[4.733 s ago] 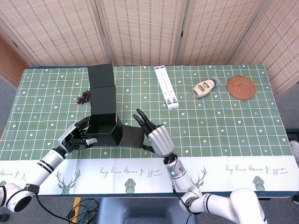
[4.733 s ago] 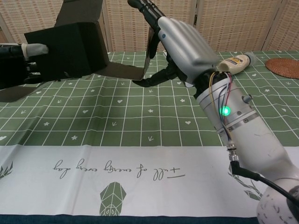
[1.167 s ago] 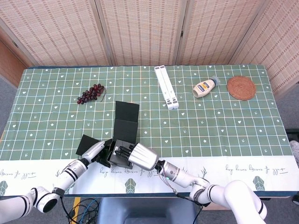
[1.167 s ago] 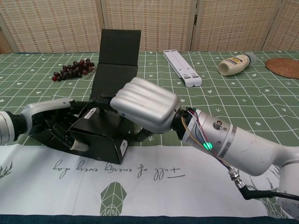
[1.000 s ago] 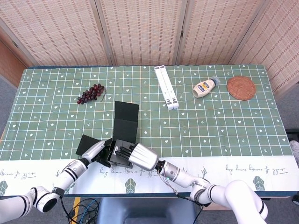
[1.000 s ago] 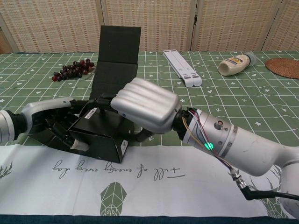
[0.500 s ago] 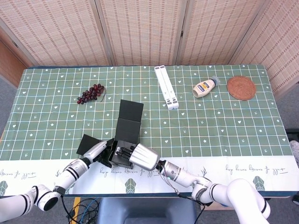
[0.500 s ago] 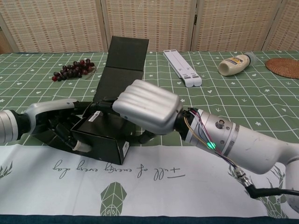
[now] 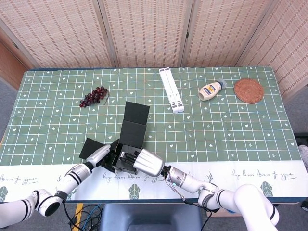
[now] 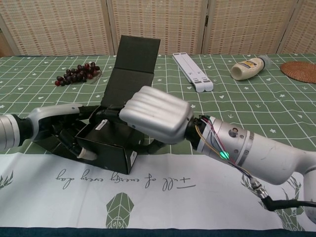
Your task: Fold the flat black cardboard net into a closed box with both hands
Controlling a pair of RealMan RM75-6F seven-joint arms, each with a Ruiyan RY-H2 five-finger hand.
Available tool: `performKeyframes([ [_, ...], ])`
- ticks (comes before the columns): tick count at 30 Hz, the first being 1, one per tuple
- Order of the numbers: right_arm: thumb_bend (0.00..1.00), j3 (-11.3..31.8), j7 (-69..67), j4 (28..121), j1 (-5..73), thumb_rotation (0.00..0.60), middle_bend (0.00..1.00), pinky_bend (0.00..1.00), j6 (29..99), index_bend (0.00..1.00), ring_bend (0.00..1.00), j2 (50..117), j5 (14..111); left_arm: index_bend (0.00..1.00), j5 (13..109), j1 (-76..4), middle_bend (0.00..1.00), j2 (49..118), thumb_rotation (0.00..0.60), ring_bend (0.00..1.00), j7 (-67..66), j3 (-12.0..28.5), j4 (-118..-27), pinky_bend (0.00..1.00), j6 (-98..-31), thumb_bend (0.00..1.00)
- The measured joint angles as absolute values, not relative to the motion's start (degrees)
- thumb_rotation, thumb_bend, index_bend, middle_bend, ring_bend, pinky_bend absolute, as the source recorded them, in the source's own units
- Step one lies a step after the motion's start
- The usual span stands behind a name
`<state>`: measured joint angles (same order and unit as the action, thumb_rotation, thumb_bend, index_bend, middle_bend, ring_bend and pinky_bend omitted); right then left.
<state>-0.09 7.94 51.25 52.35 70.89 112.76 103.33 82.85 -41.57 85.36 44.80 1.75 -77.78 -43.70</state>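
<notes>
One green checked table (image 9: 231,120) carries one half-folded black box (image 10: 106,145) near its front edge, its long lid panel stretching away toward the screens. Two hands hold that box: the right hand (image 10: 155,114) lies over its top with fingers curled in, the left hand (image 10: 61,129) grips its left side. Farther back lie one white folding stand (image 9: 171,89), one woven coaster (image 9: 248,90), one grape bunch (image 9: 94,96), one mayonnaise bottle (image 9: 211,90).

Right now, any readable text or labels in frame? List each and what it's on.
Tablecloth white border: cursive script, upside down in the chest view, not legible.
Squeeze bottle: yellow and blue label, text too small to read.
Black box: small white stickers, print too small to read.
Nothing else carries text.
</notes>
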Motion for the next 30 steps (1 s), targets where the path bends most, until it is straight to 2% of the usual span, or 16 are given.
performKeyframes([
  [18,0.35,0.6,8.7,52.4,54.8,0.600,0.32,0.95,67.8,0.19,0.67,111.5,103.5,0.11,82.7,-41.6,0.04,85.4,0.600,0.55,45.2,1.9,-78.1,0.81,-43.5,0.08],
  [30,0.47,0.2,9.2,53.6,55.6,0.600,0.41,0.97,66.2,0.34,0.71,110.3,103.6,0.12,83.1,-41.4,0.04,85.2,0.600,0.56,46.1,1.6,-78.3,0.81,-43.5,0.08],
])
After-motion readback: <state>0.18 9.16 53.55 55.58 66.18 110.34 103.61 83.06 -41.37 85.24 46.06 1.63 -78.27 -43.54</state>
